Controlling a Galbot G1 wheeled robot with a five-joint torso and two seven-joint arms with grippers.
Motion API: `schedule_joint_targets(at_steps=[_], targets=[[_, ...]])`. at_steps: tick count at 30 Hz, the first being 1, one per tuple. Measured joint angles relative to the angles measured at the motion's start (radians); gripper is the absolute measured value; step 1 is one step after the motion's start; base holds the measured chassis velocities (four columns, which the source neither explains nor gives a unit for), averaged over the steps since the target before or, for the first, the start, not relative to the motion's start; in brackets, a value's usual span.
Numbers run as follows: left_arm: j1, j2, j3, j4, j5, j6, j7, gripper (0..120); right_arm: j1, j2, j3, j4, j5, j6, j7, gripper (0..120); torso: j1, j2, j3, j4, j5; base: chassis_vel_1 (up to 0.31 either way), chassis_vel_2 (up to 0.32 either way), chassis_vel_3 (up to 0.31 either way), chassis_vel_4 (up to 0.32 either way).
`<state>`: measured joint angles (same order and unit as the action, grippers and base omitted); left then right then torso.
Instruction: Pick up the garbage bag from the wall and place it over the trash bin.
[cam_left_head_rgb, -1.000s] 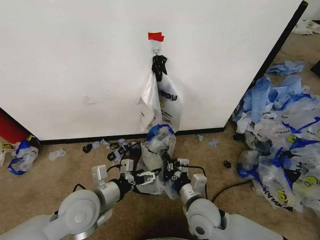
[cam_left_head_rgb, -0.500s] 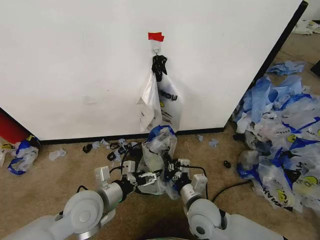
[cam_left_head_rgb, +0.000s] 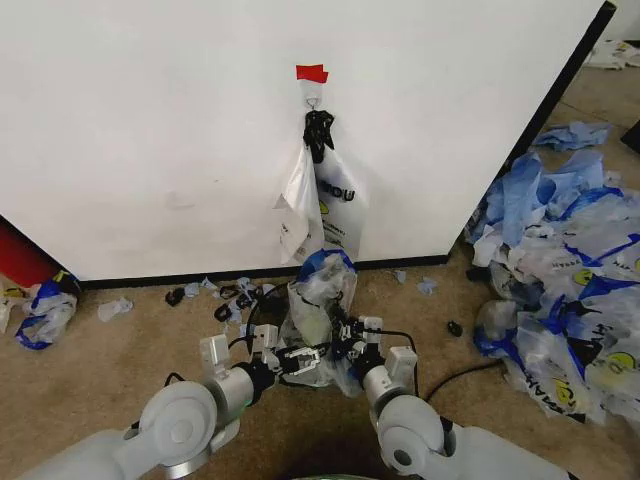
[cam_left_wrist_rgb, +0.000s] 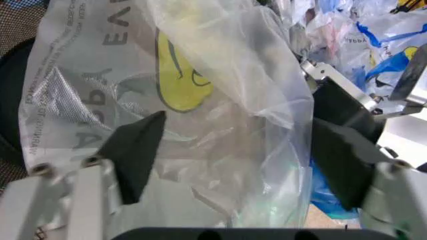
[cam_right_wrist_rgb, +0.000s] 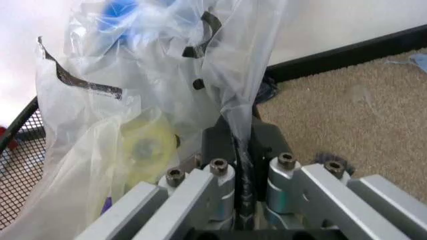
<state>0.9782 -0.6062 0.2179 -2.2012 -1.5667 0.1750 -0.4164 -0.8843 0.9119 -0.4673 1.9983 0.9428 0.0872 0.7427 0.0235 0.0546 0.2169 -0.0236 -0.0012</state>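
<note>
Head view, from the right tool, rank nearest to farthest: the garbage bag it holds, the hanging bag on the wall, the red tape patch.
1. garbage bag: pinched in the right tool, over the trash bin.
2. hanging bag: beyond, up on the wall.
3. red tape patch: highest, above the hook.

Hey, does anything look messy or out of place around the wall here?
Yes. A heap of crumpled blue-and-white bags litters the floor right of the wall, with plastic scraps along its base strip.

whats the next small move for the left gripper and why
Probably close the left gripper on the garbage bag: its fingers stand open with the film between them, while the right gripper already pinches another fold beside the trash bin.
</note>
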Motion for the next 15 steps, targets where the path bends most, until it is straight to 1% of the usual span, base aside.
schedule_joint_targets(at_steps=[1,2,4,5,7,8,9,14,15], targets=[[-0.001,-0.002,0.001,0.003,0.004,-0.001,0.0,71,-0.001,0.0,0.0,-0.001,-0.001,0.0,0.0,0,0.0,0.0,0.0,0.0,0.0,0.0,0.0,0.0,0.0],[-0.001,-0.002,0.001,0.003,0.004,-0.001,0.0,71,-0.001,0.0,0.0,-0.001,-0.001,0.0,0.0,0,0.0,0.0,0.0,0.0,0.0,0.0,0.0,0.0,0.0],[-0.001,-0.003,0.003,0.006,0.012,-0.002,0.0,64,-0.002,0.0,0.001,-0.001,-0.003,0.001,0.0,0,0.0,0.0,0.0,0.0,0.0,0.0,0.0,0.0,0.0],[-0.002,-0.005,0.003,0.01,0.017,-0.003,0.001,58,-0.002,0.0,0.001,-0.002,-0.005,0.001,0.0,0,0.0,0.0,0.0,0.0,0.0,0.0,0.0,0.0,0.0],[-0.001,-0.007,0.003,0.011,0.02,-0.004,0.001,51,-0.004,0.001,0.001,-0.002,-0.006,0.001,0.0,0,0.0,0.0,0.0,0.0,0.0,0.0,0.0,0.0,0.0],[0.0,-0.008,0.003,0.012,0.023,-0.005,0.001,45,-0.005,0.001,0.002,-0.003,-0.007,0.002,0.0,0,0.0,0.0,0.0,0.0,0.0,0.0,0.0,0.0,0.0],[0.0,-0.008,0.003,0.012,0.023,-0.005,0.001,45,-0.005,0.001,0.002,-0.003,-0.007,0.002,0.0,0,0.0,0.0,0.0,0.0,0.0,0.0,0.0,0.0,0.0],[0.008,0.009,-0.015,0.006,0.029,-0.007,0.005,26,-0.009,-0.001,0.007,-0.002,-0.008,0.002,-0.001,0,0.0,0.0,0.0,0.0,-0.0002,0.0,0.0,0.0,0.0],[0.008,0.009,-0.015,0.006,0.029,-0.007,0.005,26,-0.009,-0.001,0.007,-0.002,-0.008,0.002,-0.001,0,0.0,0.0,0.0,0.0,-0.0002,0.0,0.0,0.0,0.0]])
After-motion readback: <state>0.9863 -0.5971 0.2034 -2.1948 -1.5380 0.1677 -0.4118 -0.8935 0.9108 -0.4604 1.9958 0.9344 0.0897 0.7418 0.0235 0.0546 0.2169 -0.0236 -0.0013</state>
